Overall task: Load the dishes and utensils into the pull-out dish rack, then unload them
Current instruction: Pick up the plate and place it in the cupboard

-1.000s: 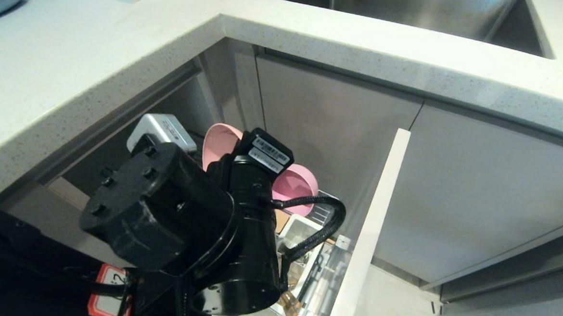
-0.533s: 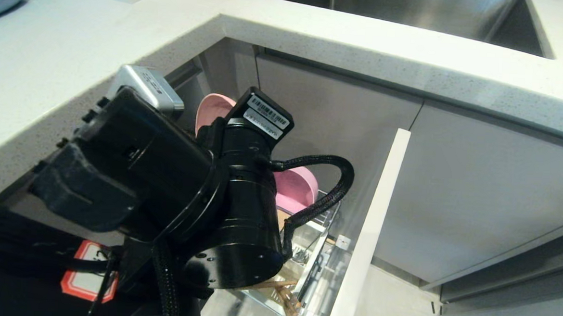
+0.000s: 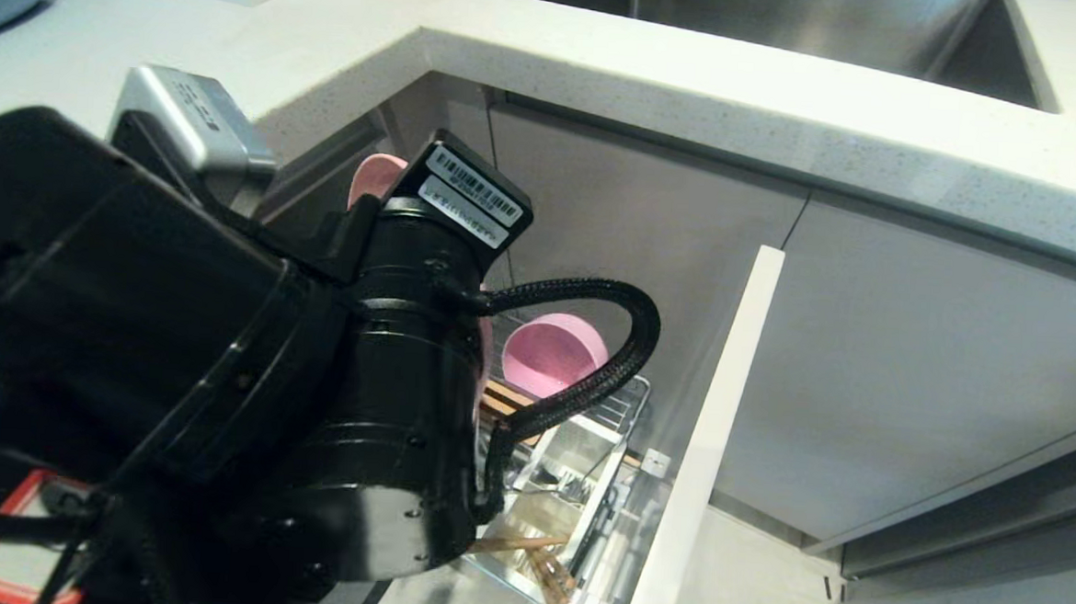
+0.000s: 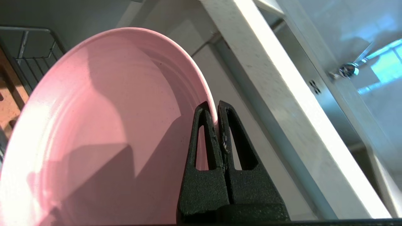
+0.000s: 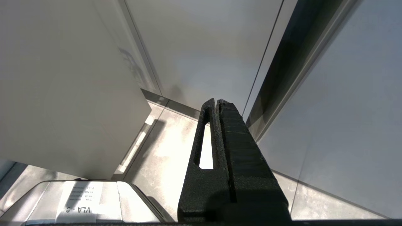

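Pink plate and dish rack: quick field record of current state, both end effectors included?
left end effector: shut on pink plate rim
pink plate: on edge, just below the countertop
pink bowl: in the dish rack
dish rack: pulled out
chopsticks: at the rack's near end
right end effector: shut, empty, beside cabinet panels

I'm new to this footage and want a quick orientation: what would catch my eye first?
The left arm's black bulk fills the head view's left half, and its claw is shut on the rim of the pink plate, close under the white counter edge. Beyond it, the pink bowl sits in the pull-out dish rack, beside the open white drawer front. The right claw hangs shut and empty beside the grey cabinet fronts.
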Robot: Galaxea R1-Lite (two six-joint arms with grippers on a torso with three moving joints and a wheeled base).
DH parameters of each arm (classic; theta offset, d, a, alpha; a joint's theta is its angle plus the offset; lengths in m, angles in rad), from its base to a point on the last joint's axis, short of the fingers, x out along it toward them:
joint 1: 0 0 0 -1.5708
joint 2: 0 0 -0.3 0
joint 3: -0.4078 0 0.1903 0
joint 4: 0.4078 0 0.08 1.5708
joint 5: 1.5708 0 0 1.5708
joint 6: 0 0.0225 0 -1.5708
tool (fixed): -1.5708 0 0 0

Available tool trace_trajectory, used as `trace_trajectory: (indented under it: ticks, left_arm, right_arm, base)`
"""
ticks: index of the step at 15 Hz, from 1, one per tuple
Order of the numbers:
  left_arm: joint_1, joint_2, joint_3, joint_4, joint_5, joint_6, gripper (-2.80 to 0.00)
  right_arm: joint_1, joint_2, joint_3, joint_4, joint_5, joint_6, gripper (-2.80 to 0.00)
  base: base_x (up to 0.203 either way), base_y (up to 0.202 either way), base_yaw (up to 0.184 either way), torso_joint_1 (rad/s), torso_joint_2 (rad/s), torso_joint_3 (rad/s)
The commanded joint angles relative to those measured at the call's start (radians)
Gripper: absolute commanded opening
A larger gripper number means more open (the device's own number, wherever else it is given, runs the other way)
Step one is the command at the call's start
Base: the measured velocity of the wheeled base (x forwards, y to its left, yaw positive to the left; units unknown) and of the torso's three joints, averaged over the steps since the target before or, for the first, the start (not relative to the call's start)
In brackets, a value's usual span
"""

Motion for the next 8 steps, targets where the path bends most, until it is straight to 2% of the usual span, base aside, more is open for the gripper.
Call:
trace_trajectory:
  ticks: [1,2,3,4,8]
  left_arm:
    - [-0.025,-0.046,0.053,-0.007,0.011,-0.003,-2.80]
    - [-0.058,-0.055,0.076,-0.007,0.020,-0.024,-2.80]
    - [-0.071,-0.058,0.091,-0.007,0.034,-0.079,-2.80]
    - [-0.074,-0.057,0.110,-0.007,0.044,-0.109,-2.80]
    - [-0.076,-0.054,0.179,-0.007,0.058,-0.172,-2.80]
  right_arm:
    - [0.001,0.000,0.002,0.000,0.000,0.000,-2.80]
    - [0.001,0.000,0.002,-0.001,0.000,0.001,-2.80]
    - [0.001,0.000,0.002,0.000,0.000,0.000,-2.80]
    - [0.001,0.000,0.002,-0.001,0.000,0.001,-2.80]
    - [0.001,0.000,0.002,0.000,-0.001,0.001,-2.80]
  base:
    - [0.000,0.000,0.000,0.000,0.00,0.000]
    - [0.000,0.000,0.000,0.000,0.00,0.000]
    - [0.000,0.000,0.000,0.000,0.00,0.000]
    - [0.000,0.000,0.000,0.000,0.00,0.000]
    - [0.000,0.000,0.000,0.000,0.00,0.000]
